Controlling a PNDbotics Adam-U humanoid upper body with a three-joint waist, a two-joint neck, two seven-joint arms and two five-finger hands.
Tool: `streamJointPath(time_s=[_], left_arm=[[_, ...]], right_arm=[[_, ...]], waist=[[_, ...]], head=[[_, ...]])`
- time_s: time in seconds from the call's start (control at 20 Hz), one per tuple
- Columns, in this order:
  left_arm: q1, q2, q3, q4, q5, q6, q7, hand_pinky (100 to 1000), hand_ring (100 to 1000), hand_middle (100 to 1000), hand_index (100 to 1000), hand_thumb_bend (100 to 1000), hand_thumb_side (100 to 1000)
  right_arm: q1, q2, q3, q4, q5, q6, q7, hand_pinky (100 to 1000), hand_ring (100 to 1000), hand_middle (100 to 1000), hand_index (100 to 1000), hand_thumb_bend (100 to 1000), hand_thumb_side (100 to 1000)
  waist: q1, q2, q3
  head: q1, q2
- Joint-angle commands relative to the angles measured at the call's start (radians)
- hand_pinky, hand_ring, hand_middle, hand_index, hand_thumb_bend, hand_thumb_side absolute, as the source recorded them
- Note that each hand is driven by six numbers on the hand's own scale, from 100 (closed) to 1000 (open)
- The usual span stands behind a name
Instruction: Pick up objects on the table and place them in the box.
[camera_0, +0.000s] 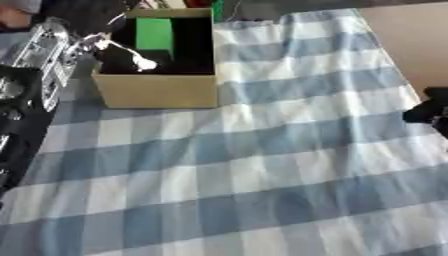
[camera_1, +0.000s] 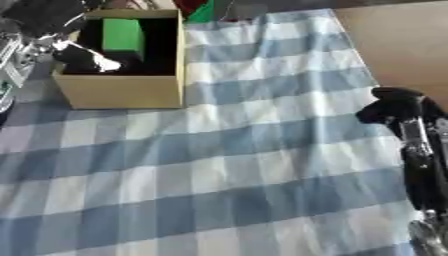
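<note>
In the upper left of the frame I see the tan cardboard box standing open on the blue-and-white checked tablecloth. A bright green rectangular block sits inside it, toward the back against the dark interior. My left hand is over the box's left side, with the silver and black arm coming in along the left edge; its fingers look curled, one pale fingertip dipping into the box, but I cannot tell whether they are together or around anything. My right hand shows at the right edge, level with the middle of the frame, held above the cloth; it is a dark rounded shape there and I cannot tell how its fingers stand.
</note>
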Motion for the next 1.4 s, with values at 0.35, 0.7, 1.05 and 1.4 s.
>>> streamJointPath(time_s=[0.35,0.7,1.05,1.4], left_arm=[[-0.019,0.028,0.013,-0.034,0.009,0.101,0.187,697,840,848,1000,812,685],[0.044,0.088,-0.011,-0.278,0.342,0.187,0.352,686,722,720,921,429,749],[0.246,0.200,-0.001,-0.749,0.762,0.336,0.357,701,675,679,904,334,752],[0.451,0.218,0.035,-1.052,0.976,0.412,0.343,723,658,659,899,295,780]], right_arm=[[-0.002,-0.006,-0.001,-0.017,-0.003,0.009,0.001,635,596,534,727,100,820],[0.020,-0.015,-0.020,-0.017,-0.002,0.006,-0.021,633,597,536,727,100,818],[0.023,-0.036,-0.038,-0.017,-0.023,-0.003,-0.061,636,605,546,734,100,816],[0.022,-0.040,-0.051,-0.017,-0.049,-0.014,-0.091,642,610,553,736,100,813]], waist=[[0.008,-0.020,0.003],[-0.003,-0.063,0.035],[-0.027,-0.127,0.074],[-0.060,-0.180,0.092]], head=[[-0.003,0.005],[-0.021,0.072],[-0.054,0.129],[-0.084,0.165]])
